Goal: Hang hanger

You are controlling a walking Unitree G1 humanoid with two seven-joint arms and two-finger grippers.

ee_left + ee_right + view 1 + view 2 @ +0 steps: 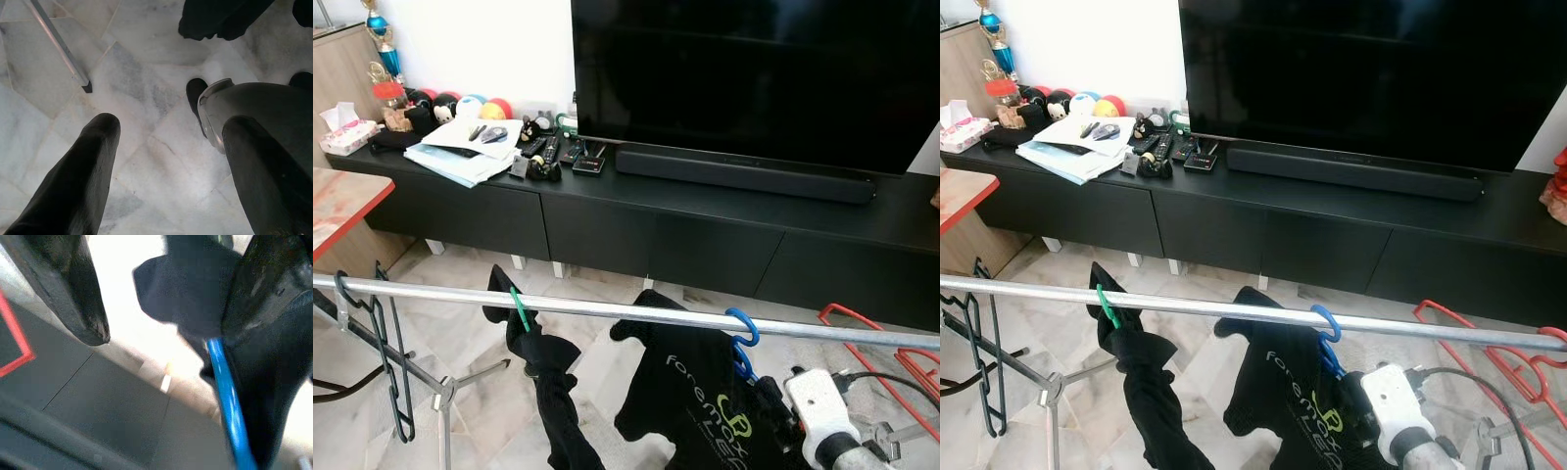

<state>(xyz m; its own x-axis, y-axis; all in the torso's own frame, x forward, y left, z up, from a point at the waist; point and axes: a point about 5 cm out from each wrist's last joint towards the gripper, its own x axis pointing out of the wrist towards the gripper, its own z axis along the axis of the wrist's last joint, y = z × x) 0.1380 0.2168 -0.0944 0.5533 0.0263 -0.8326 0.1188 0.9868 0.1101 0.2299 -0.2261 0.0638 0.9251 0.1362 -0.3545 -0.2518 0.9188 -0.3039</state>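
Because the blue hanger (742,338) is thin, stiff plastic and carries a soft black shirt (690,401), the load is judged light but prone to swing, so hold belongs on the rigid neck just below the hook, not on the cloth. Its hook sits over the rail (607,311), with the right gripper (161,338) just beside the neck, fingers apart. The left gripper (166,142) hangs idle over the floor, fingers apart.

The silver rail (607,310) lay bare between the green hanger (519,309) and blue hanger (742,328); red hangers (891,357) lay below its right end.
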